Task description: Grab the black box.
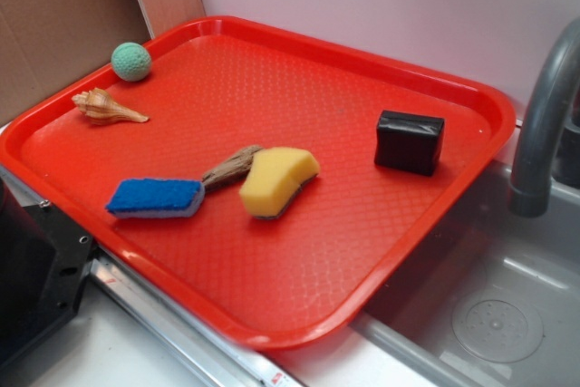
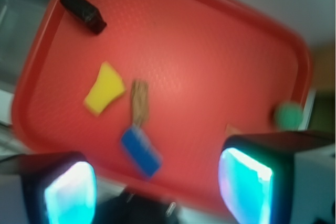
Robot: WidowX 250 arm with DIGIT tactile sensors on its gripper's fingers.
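Note:
The black box (image 1: pixel 410 141) is a small glossy block lying on the right side of the red tray (image 1: pixel 272 314), near its far right corner. The wrist view shows the black box (image 2: pixel 83 11) at upper left, far from the jaws. My gripper (image 2: pixel 157 182) hangs high above the tray, open, with nothing between its two glowing cyan pads (image 2: pixel 245 182). Part of the gripper shows, blurred, at the top left edge of the exterior view.
On the tray lie a yellow sponge (image 1: pixel 277 179), a blue-topped sponge (image 1: pixel 156 198), a brown twig-like piece (image 1: pixel 231 167), a seashell (image 1: pixel 106 107) and a green ball (image 1: pixel 131 61). A grey faucet (image 1: pixel 544 115) and sink basin (image 1: pixel 480 314) stand to the right.

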